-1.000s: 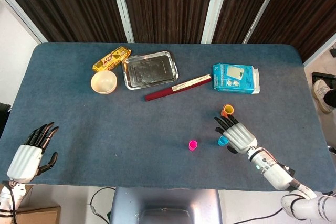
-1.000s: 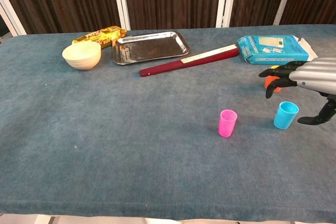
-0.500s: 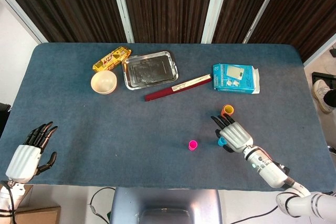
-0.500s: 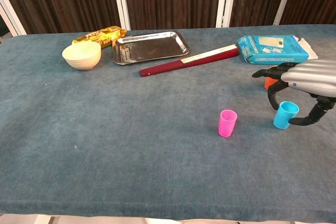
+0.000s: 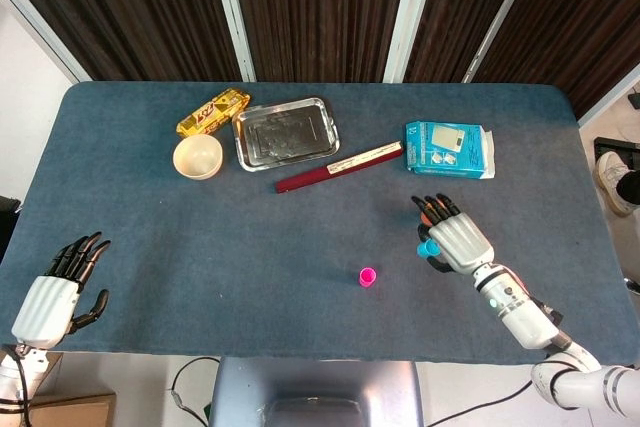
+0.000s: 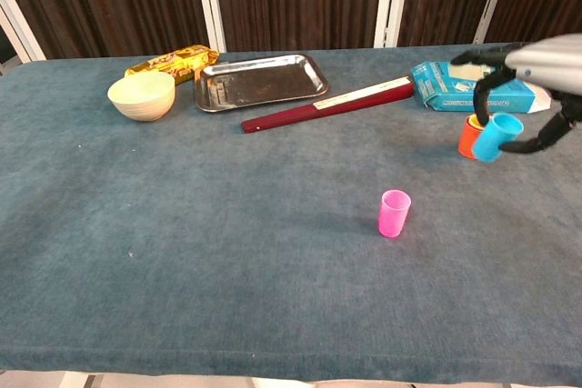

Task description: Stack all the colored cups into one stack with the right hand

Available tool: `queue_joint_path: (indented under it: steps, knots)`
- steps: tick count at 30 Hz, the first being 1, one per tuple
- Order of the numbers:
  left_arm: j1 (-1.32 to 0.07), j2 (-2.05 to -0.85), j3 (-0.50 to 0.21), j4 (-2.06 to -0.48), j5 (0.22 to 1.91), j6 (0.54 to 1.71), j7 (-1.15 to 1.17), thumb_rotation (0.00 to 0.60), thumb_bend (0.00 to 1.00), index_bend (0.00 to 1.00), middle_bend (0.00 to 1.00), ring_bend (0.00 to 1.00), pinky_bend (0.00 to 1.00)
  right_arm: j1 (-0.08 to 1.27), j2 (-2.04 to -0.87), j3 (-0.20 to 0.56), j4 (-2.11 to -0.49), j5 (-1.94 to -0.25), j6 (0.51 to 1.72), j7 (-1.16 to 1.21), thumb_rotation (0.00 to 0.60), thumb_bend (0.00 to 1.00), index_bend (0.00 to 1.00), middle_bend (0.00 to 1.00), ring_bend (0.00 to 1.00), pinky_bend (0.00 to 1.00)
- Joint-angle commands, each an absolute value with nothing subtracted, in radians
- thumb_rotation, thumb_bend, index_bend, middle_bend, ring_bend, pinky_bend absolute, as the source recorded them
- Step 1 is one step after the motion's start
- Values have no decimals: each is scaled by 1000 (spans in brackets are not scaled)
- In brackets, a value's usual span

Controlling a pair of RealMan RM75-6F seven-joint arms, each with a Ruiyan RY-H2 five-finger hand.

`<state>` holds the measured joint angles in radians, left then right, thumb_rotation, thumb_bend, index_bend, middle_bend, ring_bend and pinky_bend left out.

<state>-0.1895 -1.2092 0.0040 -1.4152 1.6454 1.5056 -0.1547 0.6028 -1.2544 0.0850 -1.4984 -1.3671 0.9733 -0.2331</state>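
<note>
Overhead, the right hand (image 5: 455, 239) hangs above the table (image 5: 150, 237) near its right edge, pinching a blue cup (image 5: 428, 248) that peeps out at its left side; the orange cup is almost wholly hidden beneath the fingers. The pink cup (image 5: 368, 276) stands alone toward the near edge, well apart from the hand. The left hand (image 5: 62, 287) rests spread and holding nothing at the near left corner. Along the far side lie a snack packet (image 5: 213, 111), a bowl (image 5: 198, 157), a metal tray (image 5: 287, 132), a dark red ruler (image 5: 338, 167) and a blue box (image 5: 449, 149). From the chest, the right hand (image 6: 536, 65) is cut off by the right border; it holds the blue cup (image 6: 496, 136) tilted and lifted clear of the cloth, just beside the orange cup (image 6: 471, 136), which stands upright in front of the blue box (image 6: 459, 84). The pink cup (image 6: 394, 213) stands upright in the open middle.
</note>
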Motion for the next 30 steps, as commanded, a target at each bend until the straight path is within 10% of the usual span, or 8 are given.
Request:
queue_joint_path:
  steps: [1, 30]
  knots:
    - [-192, -1212, 4, -1416, 1643, 1499, -148, 600, 471, 0, 0, 0, 126, 632, -1219, 156, -1498, -1289, 959, -193, 600, 407, 639, 20, 0, 0]
    - [-200, -1216, 4, -1416, 1630, 1478, -135, 600, 472, 0, 0, 0, 126, 708, -1334, 174, -1245, -1119, 805, -195, 600, 407, 637, 24, 0, 0]
